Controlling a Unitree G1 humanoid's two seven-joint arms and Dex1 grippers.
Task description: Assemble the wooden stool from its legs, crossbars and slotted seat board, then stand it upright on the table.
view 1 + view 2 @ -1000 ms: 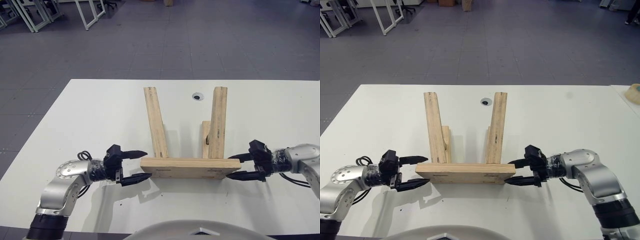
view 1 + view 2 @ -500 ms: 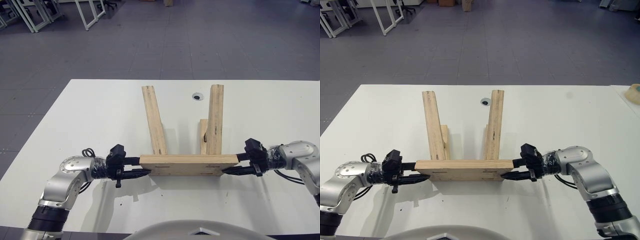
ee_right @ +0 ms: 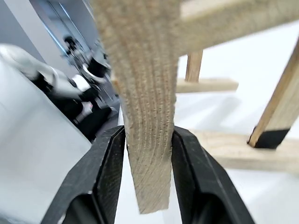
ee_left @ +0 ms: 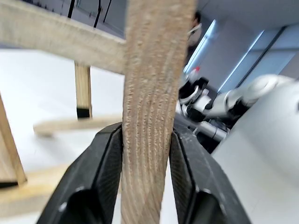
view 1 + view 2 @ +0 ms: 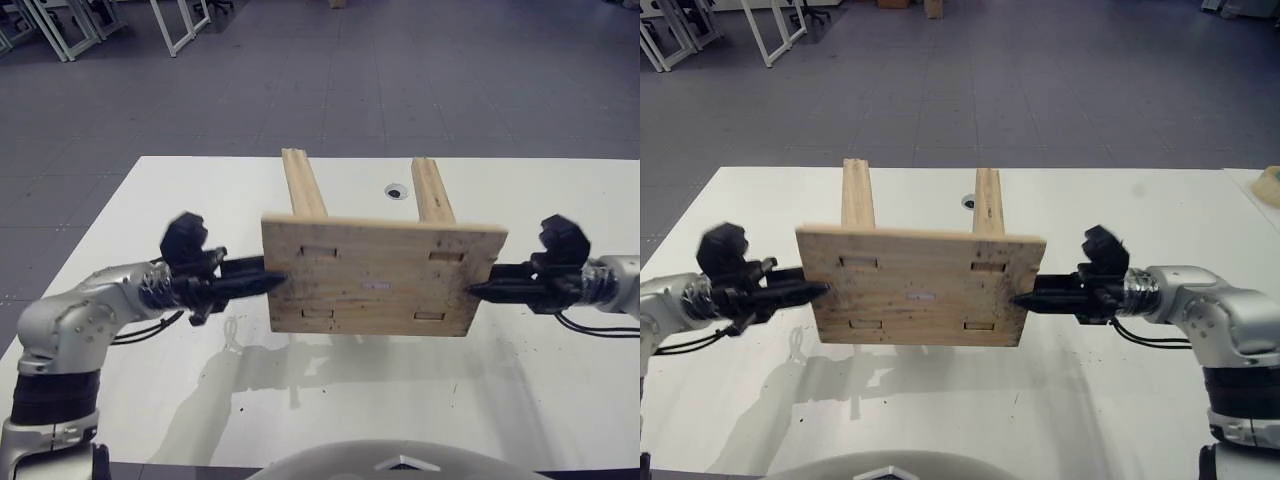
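Note:
The assembled wooden stool hangs above the white table [image 5: 150, 200], tipped so the top of its slotted seat board [image 5: 380, 278] faces me. Two legs [image 5: 300, 185] [image 5: 430, 190] point away behind it. My left gripper [image 5: 268, 283] is shut on the board's left edge, and my right gripper [image 5: 478, 291] is shut on its right edge. In the left wrist view the black fingers [image 4: 105, 172] clamp the board's end grain [image 4: 149, 93], with a black-footed leg [image 4: 83, 88] beyond. The right wrist view has the board edge [image 3: 145, 93] pinched the same way by its fingers [image 3: 107, 172].
A small round hole [image 5: 397, 190] sits in the table behind the stool. A beige object [image 5: 1270, 185] lies at the table's far right edge. The stool's shadow falls on the bare surface below it. Grey floor lies beyond the far edge.
Both grippers went from open to shut on the seat board's ends. The stool then rose off the table and tipped until its seat top faced me.

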